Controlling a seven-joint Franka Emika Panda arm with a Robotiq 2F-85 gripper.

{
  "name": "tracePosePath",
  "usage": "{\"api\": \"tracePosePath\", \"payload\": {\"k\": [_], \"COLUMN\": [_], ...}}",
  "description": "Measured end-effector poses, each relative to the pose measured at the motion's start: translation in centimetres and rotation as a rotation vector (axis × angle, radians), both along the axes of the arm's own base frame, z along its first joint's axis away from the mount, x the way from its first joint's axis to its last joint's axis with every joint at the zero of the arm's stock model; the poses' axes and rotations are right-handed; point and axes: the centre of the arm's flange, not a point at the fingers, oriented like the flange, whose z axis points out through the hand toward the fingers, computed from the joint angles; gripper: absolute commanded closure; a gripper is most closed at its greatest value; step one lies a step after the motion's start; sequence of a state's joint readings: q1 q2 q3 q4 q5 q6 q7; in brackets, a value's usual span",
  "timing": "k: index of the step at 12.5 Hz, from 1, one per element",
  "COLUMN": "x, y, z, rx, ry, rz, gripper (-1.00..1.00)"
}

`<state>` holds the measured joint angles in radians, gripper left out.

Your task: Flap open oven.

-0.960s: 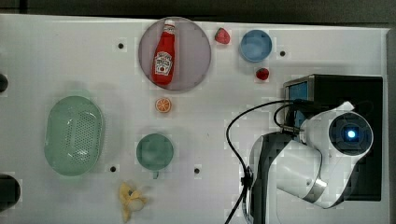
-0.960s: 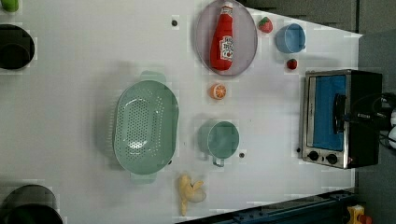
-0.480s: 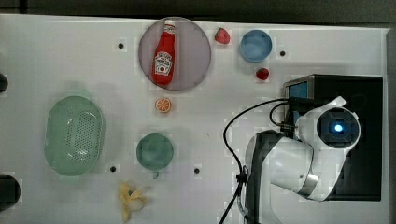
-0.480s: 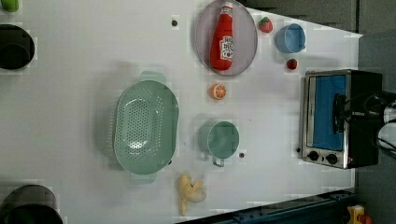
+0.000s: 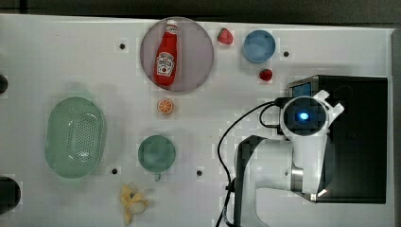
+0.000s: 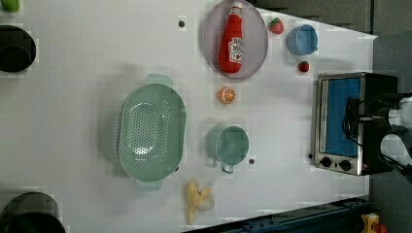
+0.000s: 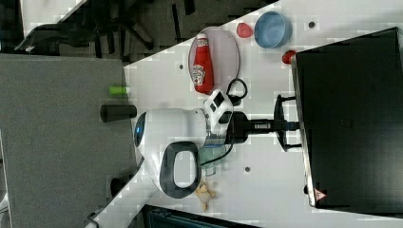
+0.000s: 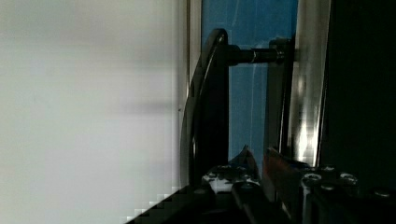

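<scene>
Overhead, I had the arm [image 5: 302, 156] bent across the lower right of the white bench [image 5: 71, 56], its wrist sitting over the front edge of the oven [image 5: 359, 142], which stood at the top view's right end of the bench. From the right view I read the pose best: the white forearm lay level and stretched toward the oven's front, and the dark tool [image 7: 284, 124] at its end reached the black bar handle [image 7: 280, 122] just off the door. In the left view the oven [image 6: 340, 121] showed its blue-tinted door [image 6: 343, 115] upright in the silver frame, two black knobs [image 6: 335, 163] at one end, and the handle [image 6: 351, 119] crossed by the arm's dark end. The wrist view put me right along the door face: the handle [image 8: 208, 102] stood off the blue glass on its post, and the fingers [image 8: 280, 172] sat at its near end, drawn narrow, though I could not tell whether they were clamped on the bar or merely beside it. Farther off on the bench lay a ketchup bottle [image 5: 165, 59] on a round plate [image 5: 201, 52].
</scene>
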<state>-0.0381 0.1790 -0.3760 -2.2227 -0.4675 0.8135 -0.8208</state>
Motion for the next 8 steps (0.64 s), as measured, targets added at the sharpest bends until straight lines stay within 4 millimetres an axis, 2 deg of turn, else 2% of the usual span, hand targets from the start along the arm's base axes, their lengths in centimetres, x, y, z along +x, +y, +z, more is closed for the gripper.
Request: {"api": "tracePosePath", "payload": {"k": [2,8], "x": [0.5,1.9], "y": [1.3,7.5], "z": [-0.4,-2.8], "rx": [-0.041,-0.17], "ry": [0.022,0.057], "rz": [-0.006,0.045], "gripper": [0.65,0.65]}}
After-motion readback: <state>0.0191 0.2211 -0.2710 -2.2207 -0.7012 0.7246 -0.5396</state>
